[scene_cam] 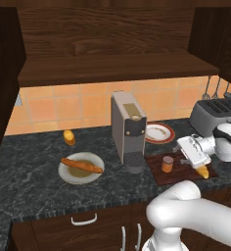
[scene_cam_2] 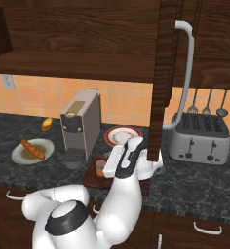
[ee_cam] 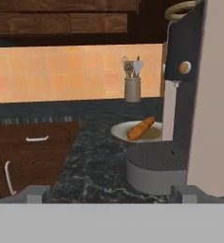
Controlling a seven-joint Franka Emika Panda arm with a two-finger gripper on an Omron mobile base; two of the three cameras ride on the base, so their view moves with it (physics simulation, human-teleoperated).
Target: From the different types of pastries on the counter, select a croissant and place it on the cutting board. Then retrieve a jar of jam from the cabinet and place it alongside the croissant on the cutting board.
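The dark reddish cutting board (scene_cam: 159, 177) lies on the counter (scene_cam: 34, 176) right of the coffee machine. An orange jar of jam (scene_cam: 167, 163) stands upright on its left part, and the golden croissant (scene_cam: 202, 172) lies on its right part. My gripper (scene_cam: 182, 154) hovers just right of the jar, between jar and croissant, open and holding nothing. From the right base camera the jar (scene_cam_2: 100, 168) sits just left of the gripper (scene_cam_2: 108, 164). In the hand view the fingertips (ee_cam: 35, 193) stand wide apart. The wall cabinet (scene_cam: 112, 68) hangs above.
A grey coffee machine (scene_cam: 128, 128) stands left of the board. Behind the board sits a red-rimmed plate (scene_cam: 159, 133), and a toaster (scene_cam_2: 200, 138) is to the right. A baguette on a white plate (scene_cam: 81, 166) and a bun (scene_cam: 69, 137) lie further left. The open cabinet door (scene_cam_2: 161, 78) hangs over the board.
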